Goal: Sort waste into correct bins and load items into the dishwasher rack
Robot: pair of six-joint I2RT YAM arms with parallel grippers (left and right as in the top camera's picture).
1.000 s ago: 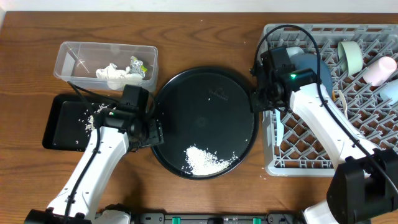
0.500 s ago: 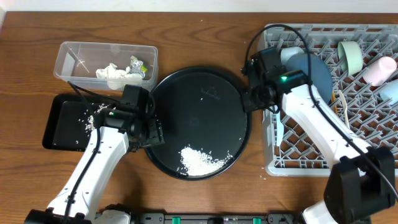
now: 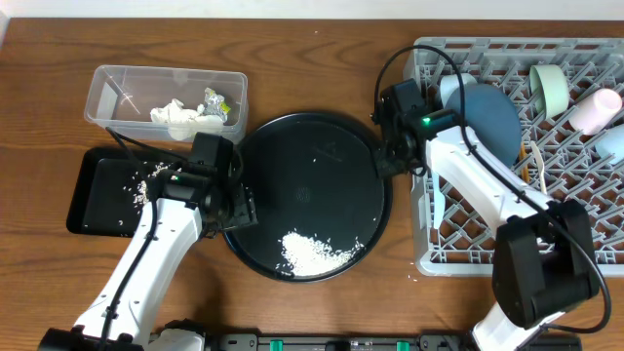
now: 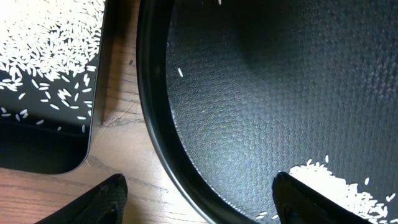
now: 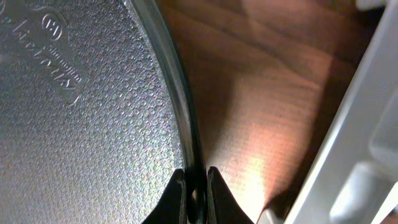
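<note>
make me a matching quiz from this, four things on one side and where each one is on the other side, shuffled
1. crumpled napkin
2. rice pile
3. dark-blue bowl
4. right gripper

A. in the dishwasher rack
B. shut on the round black tray's rim
C. in the clear tub
D. lying on the round black tray

Pairs: 1-C, 2-D, 3-A, 4-B

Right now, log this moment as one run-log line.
right gripper: shut on rim of round black tray | left gripper: open astride the opposite rim | rice pile: on that tray | shallow black tray: some rice inside
</note>
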